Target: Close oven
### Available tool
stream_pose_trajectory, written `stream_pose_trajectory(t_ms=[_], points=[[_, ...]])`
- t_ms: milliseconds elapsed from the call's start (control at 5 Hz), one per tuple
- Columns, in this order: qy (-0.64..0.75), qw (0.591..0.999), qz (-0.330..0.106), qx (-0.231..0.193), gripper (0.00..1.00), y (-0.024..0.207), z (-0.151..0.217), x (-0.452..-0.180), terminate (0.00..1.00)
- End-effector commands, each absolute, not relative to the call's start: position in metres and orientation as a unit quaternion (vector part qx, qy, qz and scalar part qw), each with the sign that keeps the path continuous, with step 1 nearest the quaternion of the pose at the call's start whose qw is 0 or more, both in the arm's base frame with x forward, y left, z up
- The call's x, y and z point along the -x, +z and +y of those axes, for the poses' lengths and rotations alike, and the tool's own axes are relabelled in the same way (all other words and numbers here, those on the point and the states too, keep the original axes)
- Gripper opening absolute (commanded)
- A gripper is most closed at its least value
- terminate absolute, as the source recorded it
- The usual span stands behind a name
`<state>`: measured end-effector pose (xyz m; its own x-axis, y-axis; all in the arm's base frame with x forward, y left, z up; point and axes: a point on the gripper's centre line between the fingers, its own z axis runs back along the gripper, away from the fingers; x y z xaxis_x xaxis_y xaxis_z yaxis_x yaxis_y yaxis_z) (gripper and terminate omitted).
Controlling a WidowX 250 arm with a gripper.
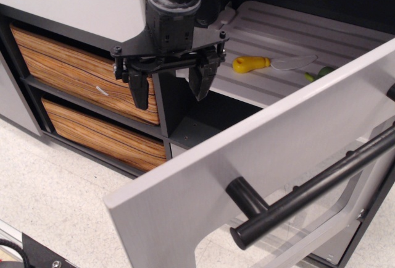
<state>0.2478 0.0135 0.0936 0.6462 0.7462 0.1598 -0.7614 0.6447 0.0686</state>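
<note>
The oven door (247, 157) is a large light-grey panel swung open toward me, with a clear window low down and a thick black bar handle (308, 188) across its front. Behind it the grey ribbed shelf (284, 39) shows inside the oven. My gripper (170, 83) hangs above the left end of the oven opening, away from the door's hinge-side edge, with its two black fingers spread apart and nothing between them. It is not touching the door.
Two wood-grain drawers (86, 76) stack at the left, the lower drawer (105, 135) below. A yellow-handled toy knife (265, 64) and a green item (321, 72) lie on the shelf. A speckled white floor (49, 188) lies below.
</note>
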Motion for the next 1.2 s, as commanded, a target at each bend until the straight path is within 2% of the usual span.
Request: stream_pose_trajectory(t_ms=[0, 600, 800, 1000], points=[[0.416, 0.905, -0.058, -0.065, 1.00, 0.094, 0.013, -0.248, 0.00], [0.461, 0.886, -0.050, 0.024, 1.00, 0.159, -0.044, -0.239, 0.00], [0.510, 0.858, -0.047, 0.038, 1.00, 0.186, -0.072, -0.228, 0.00], [0.514, 0.856, -0.017, 0.053, 1.00, 0.199, -0.091, -0.216, 0.00]])
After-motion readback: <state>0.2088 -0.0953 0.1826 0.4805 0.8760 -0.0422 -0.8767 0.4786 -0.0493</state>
